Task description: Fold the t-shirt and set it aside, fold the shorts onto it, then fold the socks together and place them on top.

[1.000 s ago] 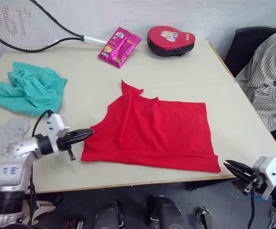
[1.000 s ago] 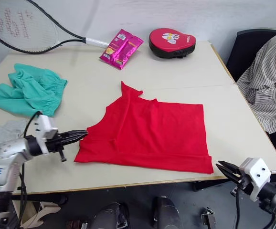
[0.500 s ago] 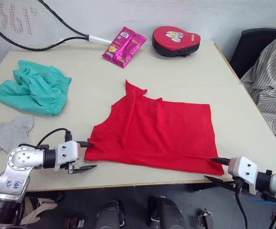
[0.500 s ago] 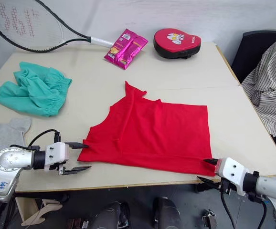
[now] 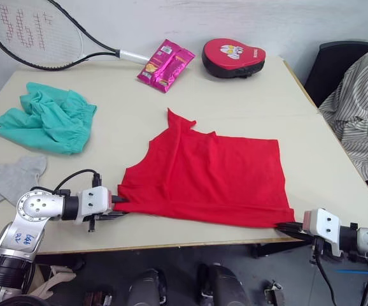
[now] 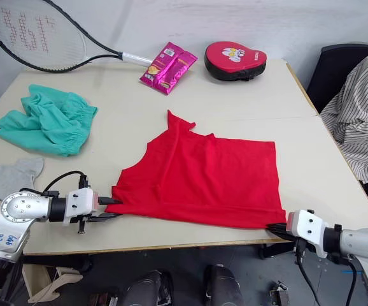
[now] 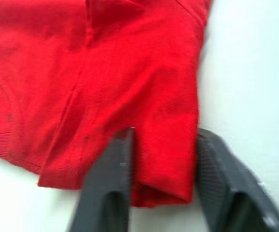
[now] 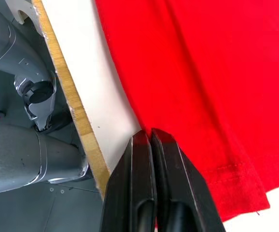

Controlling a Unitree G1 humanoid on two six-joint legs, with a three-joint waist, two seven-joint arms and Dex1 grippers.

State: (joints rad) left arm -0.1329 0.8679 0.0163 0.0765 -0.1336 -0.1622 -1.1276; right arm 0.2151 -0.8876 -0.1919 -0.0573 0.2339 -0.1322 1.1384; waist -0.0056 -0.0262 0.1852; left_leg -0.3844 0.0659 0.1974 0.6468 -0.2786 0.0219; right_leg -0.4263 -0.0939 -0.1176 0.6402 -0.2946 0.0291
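Observation:
The red t-shirt (image 5: 209, 175) lies partly folded on the table's near middle. At its near-left corner my left gripper (image 5: 117, 208) is open, and in the left wrist view the corner's folded fabric (image 7: 164, 164) sits between the two fingers. My right gripper (image 5: 286, 226) is at the near-right hem corner by the table edge. Its fingers are pressed together on the shirt's side edge (image 8: 178, 111). The teal shorts (image 5: 47, 118) lie crumpled at the far left. The grey socks (image 5: 12, 178) lie flat in front of them.
A tennis racket (image 5: 37, 35), a pink snack packet (image 5: 165, 64) and a red padded oval pad (image 5: 232, 57) lie along the back. A person in a striped shirt (image 5: 359, 115) sits at the right by a black chair (image 5: 330, 64). The table's front edge (image 5: 190, 245) runs just below both grippers.
My right gripper's fingers closed at the shirt's near-right corner. My left gripper slid onto the near-left corner and its fingers narrowed around it.

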